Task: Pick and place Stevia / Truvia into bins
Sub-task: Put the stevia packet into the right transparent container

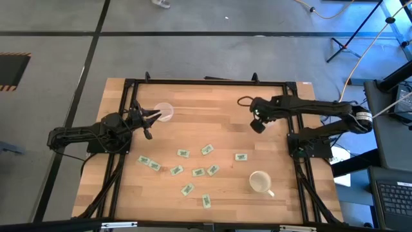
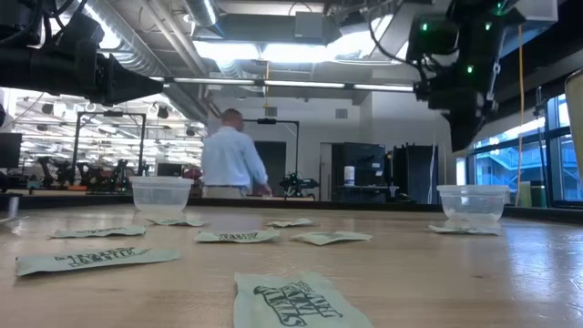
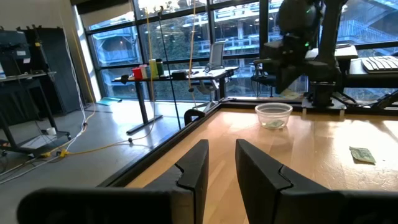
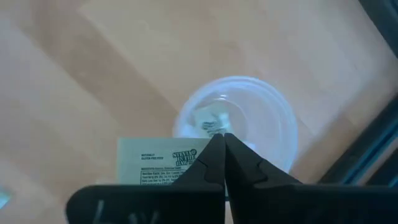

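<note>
Several white-and-green Stevia packets (image 1: 198,172) lie flat on the wooden table. One clear bin (image 1: 164,112) stands at the far left, and my left gripper (image 1: 153,117) is open beside it, pointing level. The other clear bin (image 4: 239,121) stands at the far right with a packet (image 4: 211,121) inside. My right gripper (image 4: 222,138) hangs above that bin, pointing steeply down, shut on one Stevia packet (image 4: 155,162). In the low view the right arm (image 2: 455,73) is well above this bin (image 2: 472,202). My right gripper pinches the Stevia packet between its two fingers at one edge (image 4: 189,163), coming from above and pointing down. The packet is lifted clear of the table and sticks out to one side of the fingers, its printed face toward the wrist camera.
A white mug (image 1: 260,182) with a handle stands at the near right. A black frame (image 1: 206,82) runs round the table's edges. A black cable (image 1: 244,101) loops out from my right arm. A person (image 2: 232,159) stands in the room beyond the table.
</note>
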